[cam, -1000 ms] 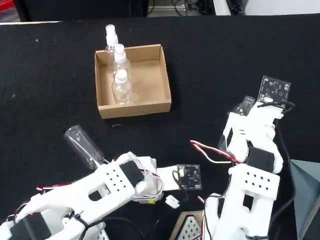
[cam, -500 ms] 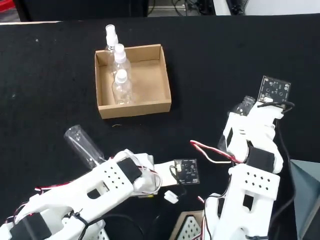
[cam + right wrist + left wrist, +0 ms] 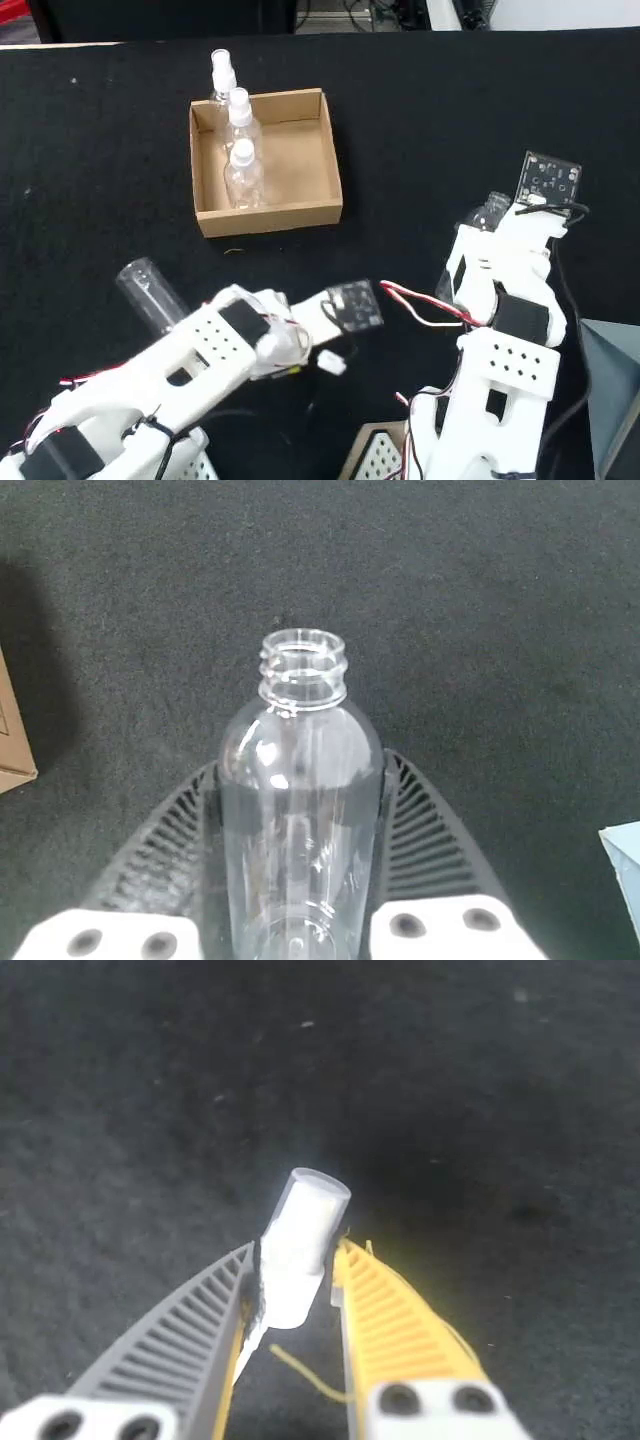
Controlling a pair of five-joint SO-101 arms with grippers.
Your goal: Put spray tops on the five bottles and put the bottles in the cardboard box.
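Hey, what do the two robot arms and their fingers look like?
The left arm and right arm are white plastic with hole-dotted plates and black bands. Red and white cables run by the right arm. The left fingers are ribbed, one grey, one yellow; the right fingers ribbed dark grey.

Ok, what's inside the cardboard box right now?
In the cardboard box, along its left wall, stand two clear bottles with spray tops, a front bottle and a middle bottle. A third bottle rises at the back wall; its base is covered, so inside or behind is unclear.
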